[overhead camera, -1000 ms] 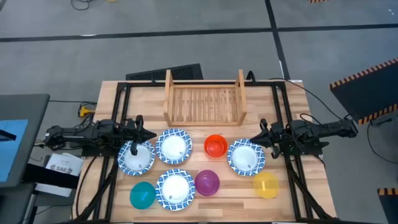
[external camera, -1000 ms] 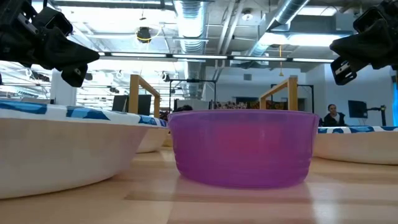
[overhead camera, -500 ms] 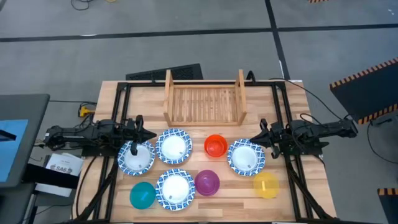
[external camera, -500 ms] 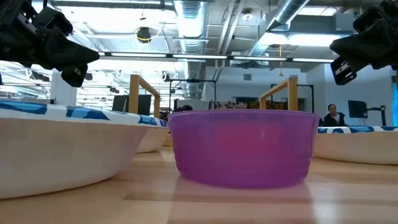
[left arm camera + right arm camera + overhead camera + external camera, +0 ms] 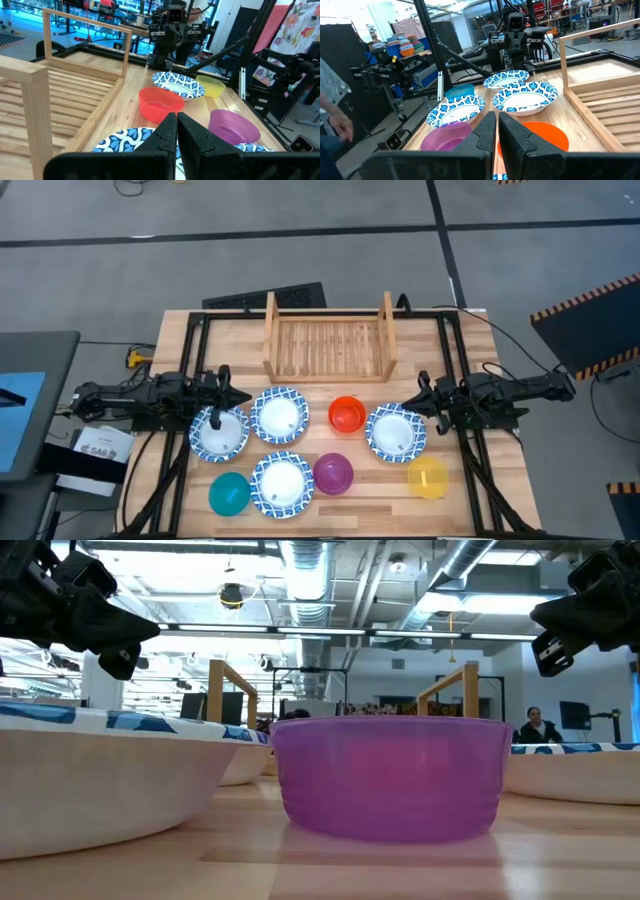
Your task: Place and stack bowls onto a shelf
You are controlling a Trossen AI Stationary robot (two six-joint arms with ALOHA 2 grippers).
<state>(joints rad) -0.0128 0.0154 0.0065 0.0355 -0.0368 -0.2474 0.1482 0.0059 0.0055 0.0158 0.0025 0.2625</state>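
The wooden shelf stands at the table's far side, nothing on its slats. In front of it, four blue-patterned white bowls rest on their bases, as do the orange, purple, yellow and teal bowls. My left gripper hangs shut above the far rim of the leftmost patterned bowl; its closed fingers show in the left wrist view. My right gripper hangs shut above the far rim of the rightmost patterned bowl.
A black metal frame runs around the table and along both sides under the arms. The purple bowl fills the low view between two patterned bowls. Bare wood lies between the shelf and the bowls. A person sits far off.
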